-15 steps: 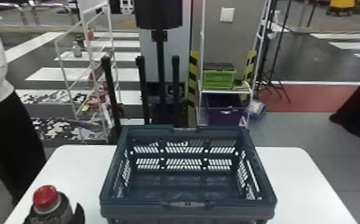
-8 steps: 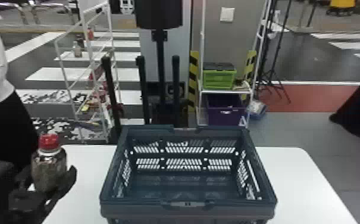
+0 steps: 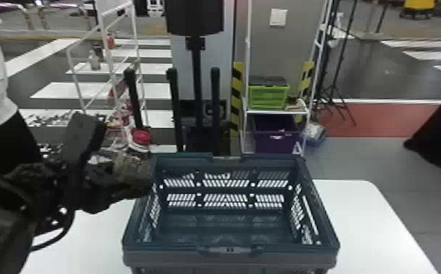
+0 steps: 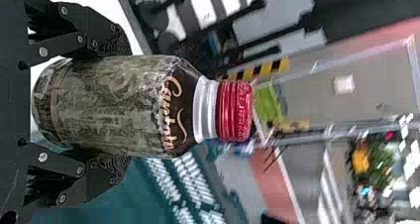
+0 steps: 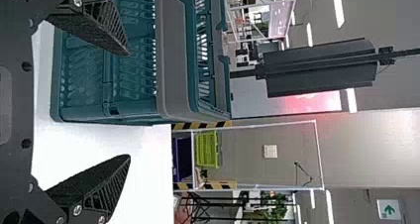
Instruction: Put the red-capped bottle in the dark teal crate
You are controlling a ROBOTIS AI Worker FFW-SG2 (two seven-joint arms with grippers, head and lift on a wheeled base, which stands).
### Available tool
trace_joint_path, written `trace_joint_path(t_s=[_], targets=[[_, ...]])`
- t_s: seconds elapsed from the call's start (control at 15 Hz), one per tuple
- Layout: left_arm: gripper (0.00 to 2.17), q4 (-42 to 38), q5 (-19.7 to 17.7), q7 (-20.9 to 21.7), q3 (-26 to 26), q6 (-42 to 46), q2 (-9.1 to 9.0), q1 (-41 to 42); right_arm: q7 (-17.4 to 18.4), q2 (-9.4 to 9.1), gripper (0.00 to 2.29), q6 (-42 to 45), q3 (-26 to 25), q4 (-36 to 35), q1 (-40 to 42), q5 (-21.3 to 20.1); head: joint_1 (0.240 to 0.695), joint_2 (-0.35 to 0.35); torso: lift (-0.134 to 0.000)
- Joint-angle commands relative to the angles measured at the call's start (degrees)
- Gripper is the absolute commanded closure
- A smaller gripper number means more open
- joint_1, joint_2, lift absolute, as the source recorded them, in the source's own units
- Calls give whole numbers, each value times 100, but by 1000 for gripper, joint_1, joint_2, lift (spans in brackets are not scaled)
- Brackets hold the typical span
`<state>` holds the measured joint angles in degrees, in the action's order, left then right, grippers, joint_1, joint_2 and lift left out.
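Bottle status: the red-capped bottle [image 3: 132,169] is grasped by the left gripper [image 3: 121,182], near the far left corner of the dark teal crate [image 3: 179,249]. Left wrist view: fingers [image 4: 111,167] clamped on opposite sides of the bottle body, cap [image 4: 235,111] beyond the fingertips and pointing away from the palm. In the head view the body overlaps the crate's left rim (whether glass and rim actually touch, cannot tell from this angle). Crate stands upright on the white worktop [image 3: 369,218], open side up, its walls pierced by rows of slots. Right gripper [image 5: 130,105], per right wrist view: fingers spread well apart, nothing between them being gripped; the crate and worktop lie beyond. Background, head view: a white shelf unit [image 3: 276,112] behind the worktop bears a bright green crate [image 3: 268,97] with a dark top, a purple bin [image 3: 276,140] below it. Yellow-and-black striped strips [image 3: 237,98] flank the shelf unit; a white plate [image 3: 278,17] is fixed to the grey wall above.
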<state>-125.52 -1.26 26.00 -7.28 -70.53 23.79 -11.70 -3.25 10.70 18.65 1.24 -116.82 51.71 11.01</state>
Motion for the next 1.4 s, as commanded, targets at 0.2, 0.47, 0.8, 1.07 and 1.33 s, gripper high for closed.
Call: trace_joint_path(t_s=[0.2,0.47,0.8,1.07,1.33], targets=[[2148,2208,223,757,-2190,-97,-6,-2029,0,-24,151,73,-27,2,41,-3,499,0,0],[2145,4097,179,1302,-3429,747,-323,-3057,0,-33,151,108,-71,11,59,15,499,0,0],[2148,6128,627,2172,-3736,2311,-1131,-3532,0,-50,151,266,-115,11,120,33,499,0,0],[2145,7147,1190,2498,-3947,3190,-1641,-3620,0,-85,151,389,-124,46,138,41,499,0,0],[2145,7446,1348,2498,-4290,3331,-1711,-3646,0,-94,151,407,-124,54,138,41,499,0,0]])
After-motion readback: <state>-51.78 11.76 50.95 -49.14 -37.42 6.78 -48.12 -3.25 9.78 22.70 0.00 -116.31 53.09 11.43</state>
